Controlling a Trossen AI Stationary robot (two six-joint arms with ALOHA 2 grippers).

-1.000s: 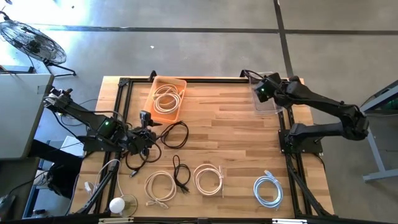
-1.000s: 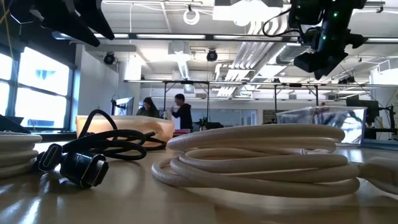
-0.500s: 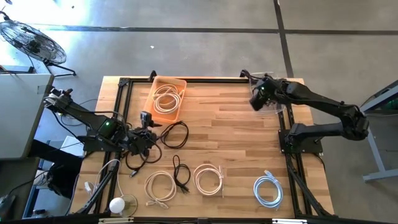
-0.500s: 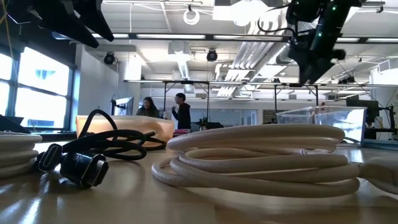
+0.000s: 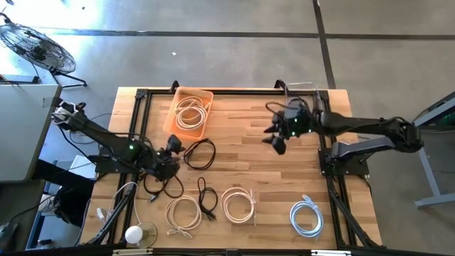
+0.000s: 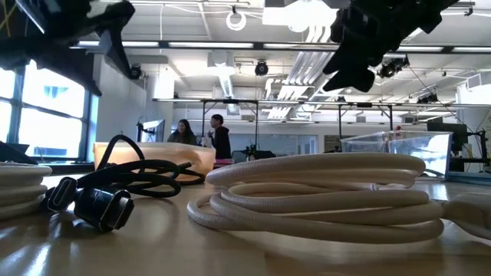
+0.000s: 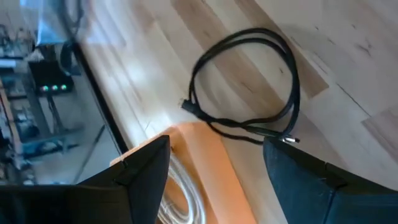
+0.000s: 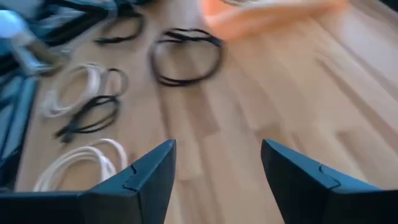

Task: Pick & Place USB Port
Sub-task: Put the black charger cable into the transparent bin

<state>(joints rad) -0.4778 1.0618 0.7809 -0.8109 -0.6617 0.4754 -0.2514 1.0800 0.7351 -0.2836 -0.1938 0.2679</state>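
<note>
Several coiled cables lie flat on the wooden table: a black loop (image 5: pixel 200 153) (image 7: pixel 249 93) (image 8: pixel 185 56), a small black one (image 5: pixel 206 198), white coils (image 5: pixel 183 213) (image 5: pixel 238 204) and a pale blue coil (image 5: pixel 306 217). Another white coil rests inside the orange bin (image 5: pixel 188 112). My left gripper (image 5: pixel 173 147) (image 7: pixel 216 146) hovers open just left of the black loop, holding nothing. My right gripper (image 5: pixel 274 136) (image 8: pixel 217 146) hangs open and empty above bare wood right of the table's middle.
A clear plastic bin (image 5: pixel 313 91) stands at the far right corner. Another black cable (image 5: pixel 160 181) lies under my left arm. A white round object (image 5: pixel 135 233) sits at the near left edge. Bare wood lies between the black loop and my right gripper. People stand far behind the table (image 6: pixel 219 138).
My right gripper has swung from above the clear bin toward the table's left and near side, out over the middle of the table, staying open. My left gripper has shifted slightly toward the near edge beside the black loop. No cable has moved.
</note>
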